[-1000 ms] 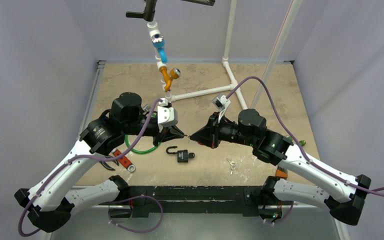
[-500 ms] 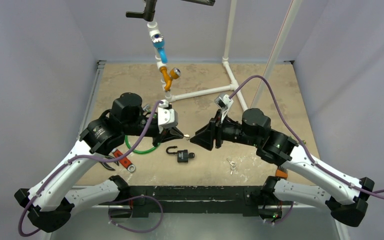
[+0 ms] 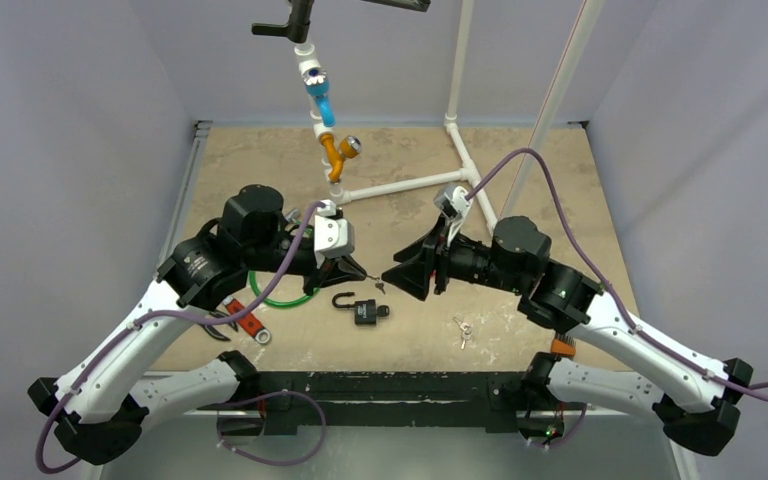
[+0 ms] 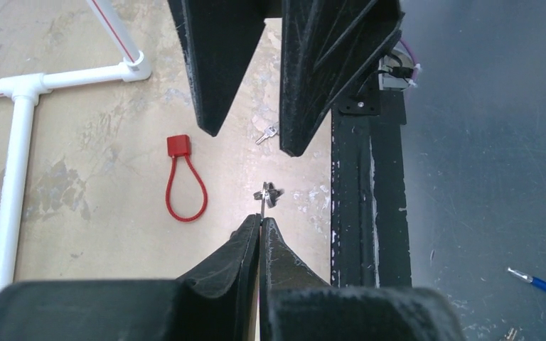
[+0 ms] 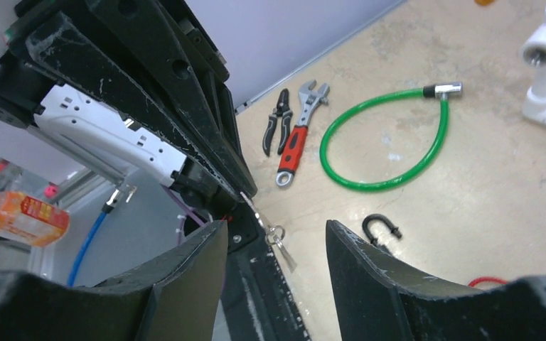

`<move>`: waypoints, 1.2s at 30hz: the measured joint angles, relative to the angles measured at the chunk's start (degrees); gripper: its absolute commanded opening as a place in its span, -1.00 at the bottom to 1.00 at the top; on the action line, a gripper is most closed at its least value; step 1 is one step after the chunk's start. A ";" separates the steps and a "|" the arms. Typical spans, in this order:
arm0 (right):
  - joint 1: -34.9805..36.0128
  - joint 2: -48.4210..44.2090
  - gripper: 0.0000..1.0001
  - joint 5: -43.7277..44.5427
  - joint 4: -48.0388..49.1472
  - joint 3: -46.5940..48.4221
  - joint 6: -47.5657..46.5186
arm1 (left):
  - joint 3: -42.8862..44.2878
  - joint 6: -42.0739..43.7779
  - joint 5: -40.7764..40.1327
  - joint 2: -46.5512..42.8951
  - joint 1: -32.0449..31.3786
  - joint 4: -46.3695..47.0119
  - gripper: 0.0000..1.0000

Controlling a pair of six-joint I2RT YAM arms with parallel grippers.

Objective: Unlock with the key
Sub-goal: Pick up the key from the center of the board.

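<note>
While the key [image 4: 264,195] is pinched edge-on between the closed fingers of the left end effector [image 4: 259,222], it's held up in the air over the table [image 3: 520,180], with a small ring hanging off its far end. The right end effector [image 3: 400,283] is pointed straight at it, jaws spread apart and nothing gripped, and the key is just short of the gap between them. The padlock [image 3: 365,312] is lying flat on the table, below the two end effectors and a bit nearer the bases, shackle pointing left. It's unlatched. A spare key bunch [image 3: 463,330] is seen to its right, and a green cable [image 3: 280,297] and a wrench [image 3: 248,326] to its left by the left arm.
</note>
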 measured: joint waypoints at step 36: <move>0.00 1.62 -1.00 -16.31 14.56 -6.23 -11.39 | 3.13 -4.59 7.10 1.18 0.00 0.52 -1.00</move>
